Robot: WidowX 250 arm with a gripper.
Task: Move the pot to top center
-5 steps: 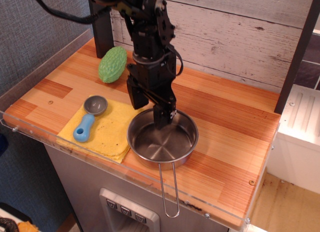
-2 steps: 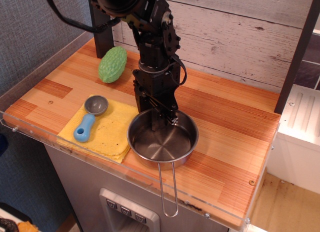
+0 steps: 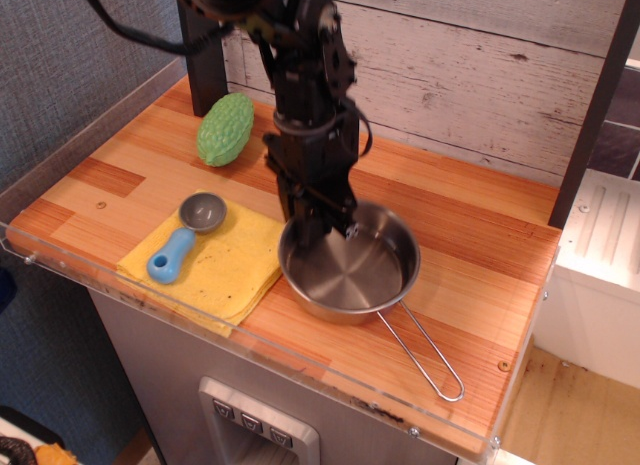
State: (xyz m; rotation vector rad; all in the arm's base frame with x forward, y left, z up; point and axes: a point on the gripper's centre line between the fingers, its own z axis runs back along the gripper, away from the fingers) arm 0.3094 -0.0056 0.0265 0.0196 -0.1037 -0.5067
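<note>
Pot [image 3: 350, 270]: shallow, round, shiny steel, tilted up on its far-left side, wire-loop handle running toward the front-right table [image 3: 480, 275] edge; it sits front-centre on the wooden top, its left rim over the edge of the yellow cloth [image 3: 215, 265]. Gripper [image 3: 322, 228] is closed on the pot's far-left rim, one finger inside the bowl, though the fingertips are dark and hard to separate. Arm's upper part is cut off at the top.

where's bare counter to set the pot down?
Free: the back strip along the plank wall, right of the gripper, and the far-right boards beyond the pot. A smaller bare patch lies at the left edge, between the green gourd and the yellow cloth. Crowded: front left, with cloth, scoop, pot and arm.
</note>
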